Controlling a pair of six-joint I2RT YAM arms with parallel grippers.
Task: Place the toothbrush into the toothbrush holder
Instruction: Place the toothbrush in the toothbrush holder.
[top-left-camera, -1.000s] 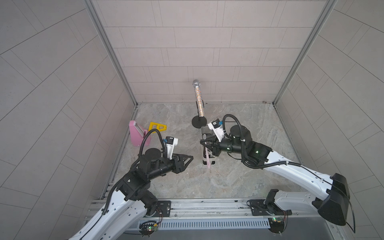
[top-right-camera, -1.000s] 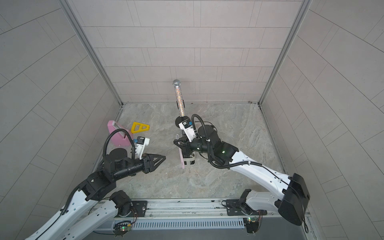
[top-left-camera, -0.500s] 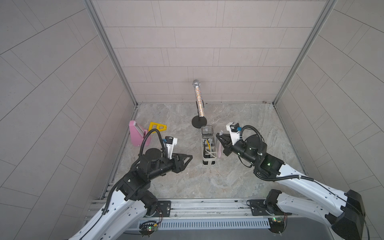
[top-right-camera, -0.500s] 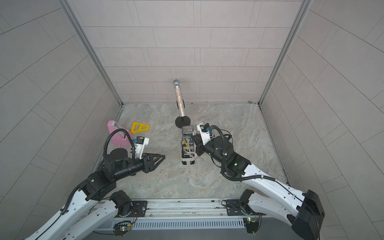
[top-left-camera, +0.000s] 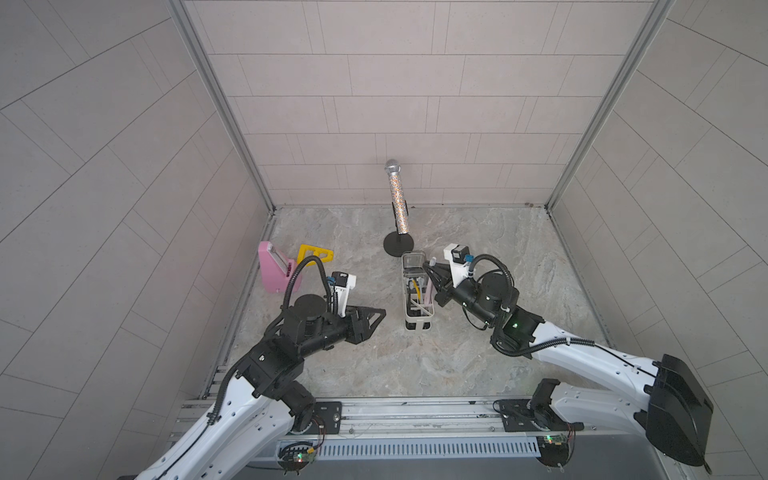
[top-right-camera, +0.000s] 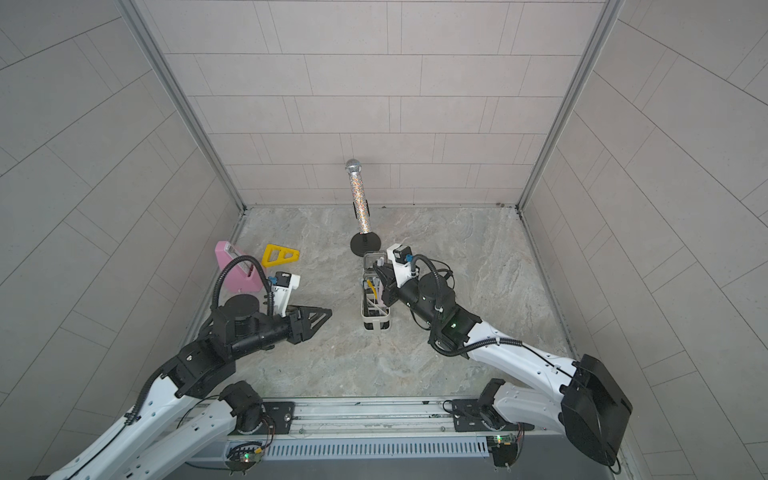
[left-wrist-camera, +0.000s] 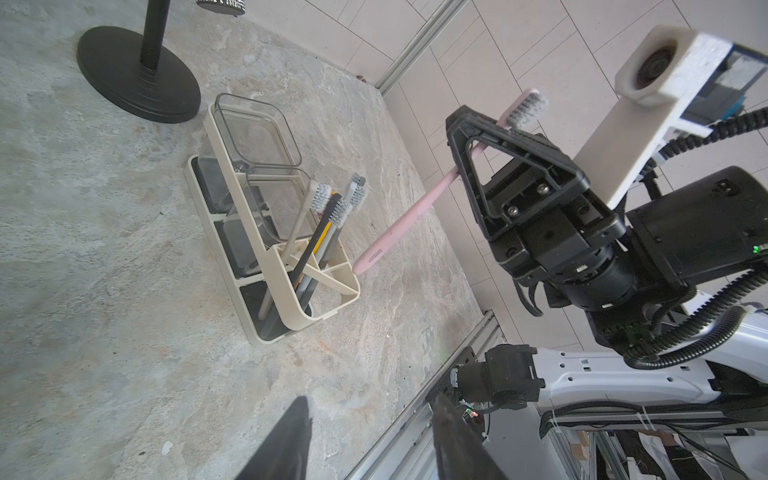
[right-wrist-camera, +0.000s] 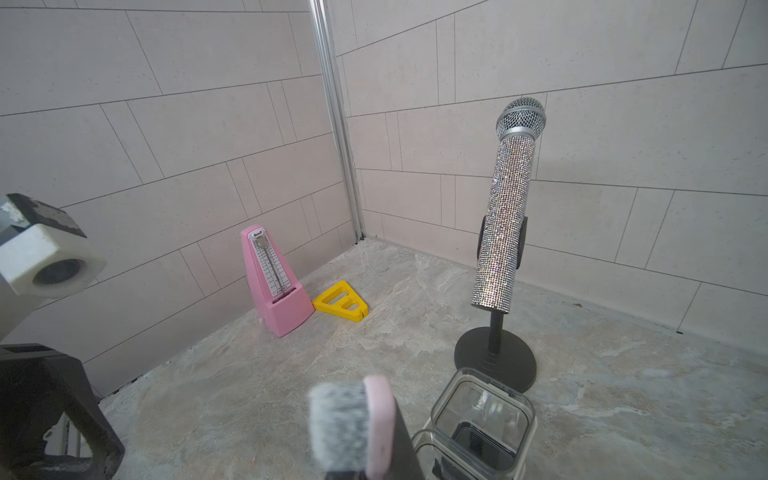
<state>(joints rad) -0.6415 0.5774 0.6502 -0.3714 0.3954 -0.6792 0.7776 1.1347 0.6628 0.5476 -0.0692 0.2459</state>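
Right jaws grip one toothbrush (left-wrist-camera: 409, 216); holder (left-wrist-camera: 293, 318) has four brushes (left-wrist-camera: 316, 245).

Open floor (top-left-camera: 374, 357) lies between left gripper (top-left-camera: 374, 316) and holder (top-left-camera: 417, 326). Mic stand (top-left-camera: 398, 245) sits just behind the holder; right gripper (top-left-camera: 430, 270) and its toothbrush (left-wrist-camera: 399, 226) crowd the right side. Brushes (left-wrist-camera: 332, 203) stand in the holder's near end.
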